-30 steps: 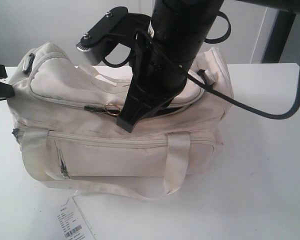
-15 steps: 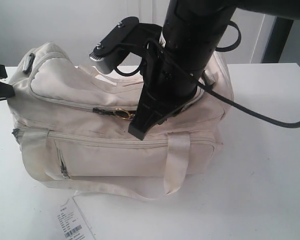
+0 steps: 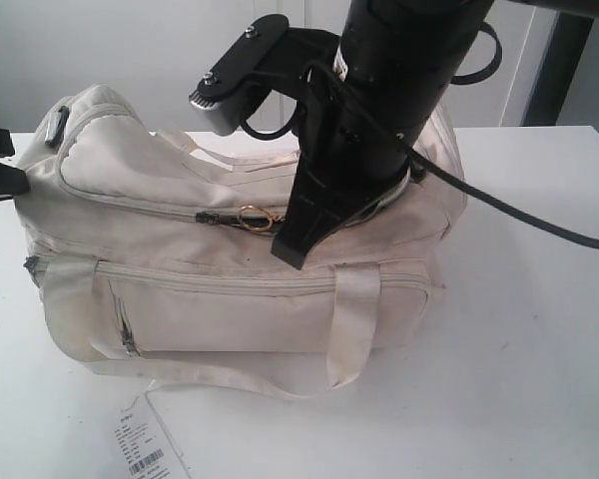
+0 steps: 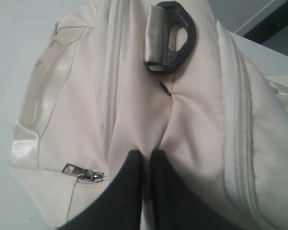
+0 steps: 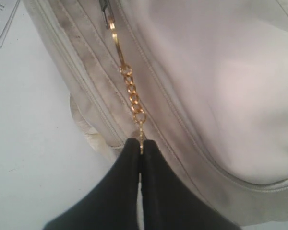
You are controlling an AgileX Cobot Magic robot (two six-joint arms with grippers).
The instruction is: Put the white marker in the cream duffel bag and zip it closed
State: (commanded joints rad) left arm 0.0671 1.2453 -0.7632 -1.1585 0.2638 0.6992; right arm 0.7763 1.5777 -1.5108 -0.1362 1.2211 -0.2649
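The cream duffel bag [image 3: 180, 249] lies on the white table. My right gripper [image 3: 292, 254] hangs over its top zipper, shut on the small gold charm [image 3: 252, 218]. In the right wrist view the gold chain [image 5: 131, 88] runs taut from the zipper pull [image 5: 105, 9] into the closed tips of that gripper [image 5: 140, 143]. My left gripper [image 4: 147, 154] is shut on a fold of the bag's cream fabric [image 4: 149, 120] at its left end, just below a black strap buckle [image 4: 170, 36]. The white marker is not in view.
A white barcode label [image 3: 145, 449] lies on the table in front of the bag. A shiny strap handle [image 3: 354, 319] loops down the bag's front. A metal side-pocket zipper pull [image 4: 81, 172] sits beside my left fingers. The right arm's black cable [image 3: 519, 215] trails rightwards.
My right gripper has moved to the right along the zipper, drawing the gold charm with it. The dark gap in the bag's top still shows a little. The left gripper holds still.
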